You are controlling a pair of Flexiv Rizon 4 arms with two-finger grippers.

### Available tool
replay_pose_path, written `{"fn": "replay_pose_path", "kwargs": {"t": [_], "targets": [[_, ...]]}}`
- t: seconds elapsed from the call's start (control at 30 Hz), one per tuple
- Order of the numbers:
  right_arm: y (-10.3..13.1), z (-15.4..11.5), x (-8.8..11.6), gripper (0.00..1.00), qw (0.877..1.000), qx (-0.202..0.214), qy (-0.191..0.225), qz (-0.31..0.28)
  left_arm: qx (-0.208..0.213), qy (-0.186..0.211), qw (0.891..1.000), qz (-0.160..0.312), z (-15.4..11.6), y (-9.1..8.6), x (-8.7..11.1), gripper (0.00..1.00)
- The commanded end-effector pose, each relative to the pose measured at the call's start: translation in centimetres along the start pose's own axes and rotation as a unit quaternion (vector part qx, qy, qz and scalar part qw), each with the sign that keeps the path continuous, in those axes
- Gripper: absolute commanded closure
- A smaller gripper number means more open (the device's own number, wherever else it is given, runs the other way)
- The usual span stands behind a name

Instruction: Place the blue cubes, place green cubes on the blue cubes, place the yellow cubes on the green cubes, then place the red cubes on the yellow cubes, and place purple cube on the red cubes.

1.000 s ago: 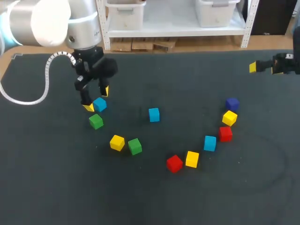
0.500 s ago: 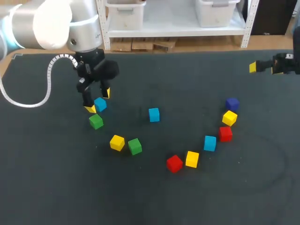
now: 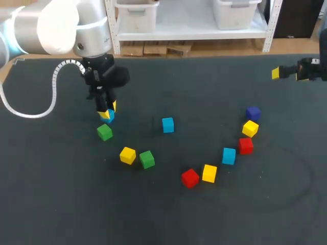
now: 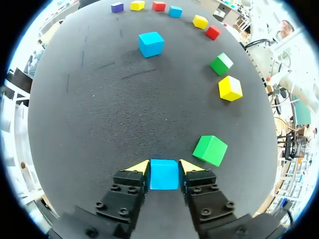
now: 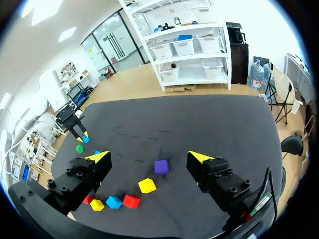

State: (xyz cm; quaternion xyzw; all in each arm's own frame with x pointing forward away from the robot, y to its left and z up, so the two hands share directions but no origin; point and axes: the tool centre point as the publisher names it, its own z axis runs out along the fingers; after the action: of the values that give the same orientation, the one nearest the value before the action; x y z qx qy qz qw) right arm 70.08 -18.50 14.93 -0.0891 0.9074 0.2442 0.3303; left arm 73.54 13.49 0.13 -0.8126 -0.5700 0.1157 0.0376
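Note:
My left gripper point(image 3: 107, 112) is down at the table's left, its yellow tips pressed against both sides of a blue cube point(image 3: 109, 117); the left wrist view shows that cube point(image 4: 164, 174) squeezed between the fingers, resting on the mat. Just beside it lies a green cube point(image 3: 104, 132) point(image 4: 210, 150). A second blue cube point(image 3: 167, 124) sits mid-table, a third point(image 3: 229, 155) to the right. A yellow cube point(image 3: 127, 155) and a green one point(image 3: 147, 159) lie side by side. My right gripper point(image 3: 287, 74) hangs open and empty at the far right, high above the purple cube point(image 5: 161, 166).
An arc of cubes lies at the right: red point(image 3: 190, 178), yellow point(image 3: 209, 173), red point(image 3: 246, 145), yellow point(image 3: 250, 128) and purple point(image 3: 253, 113). The black mat point(image 3: 61, 204) has open room along the front and in the far middle.
My left gripper's fingers closed in from either side onto the blue cube, after standing wide around it. The right arm has kept still.

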Motion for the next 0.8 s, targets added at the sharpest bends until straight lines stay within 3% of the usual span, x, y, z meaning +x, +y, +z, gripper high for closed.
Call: {"fn": "replay_pose_path", "kwargs": {"t": [0.03, 0.4, 0.57, 0.8], "targets": [[0.1, -0.1, 0.0, 0.0, 1.0, 0.002, 0.001, 0.0, -0.001, -0.003, 1.0, -0.004, 0.1, 0.2, 0.1, 1.0], [0.1, -0.1, 0.0, 0.0, 1.0, 0.002, 0.001, 0.0, -0.036, -0.015, 0.998, -0.041, -2.8, 1.0, -1.5, 1.0], [0.1, -0.1, 0.0, 0.0, 1.0, 0.002, 0.001, 0.0, -0.034, -0.002, 0.996, -0.083, -3.7, 2.2, -3.5, 1.0], [0.1, -0.1, 0.0, 0.0, 1.0, 0.002, 0.001, 0.0, -0.036, -0.014, 0.991, -0.127, -3.8, 4.0, -6.6, 1.0]]}}
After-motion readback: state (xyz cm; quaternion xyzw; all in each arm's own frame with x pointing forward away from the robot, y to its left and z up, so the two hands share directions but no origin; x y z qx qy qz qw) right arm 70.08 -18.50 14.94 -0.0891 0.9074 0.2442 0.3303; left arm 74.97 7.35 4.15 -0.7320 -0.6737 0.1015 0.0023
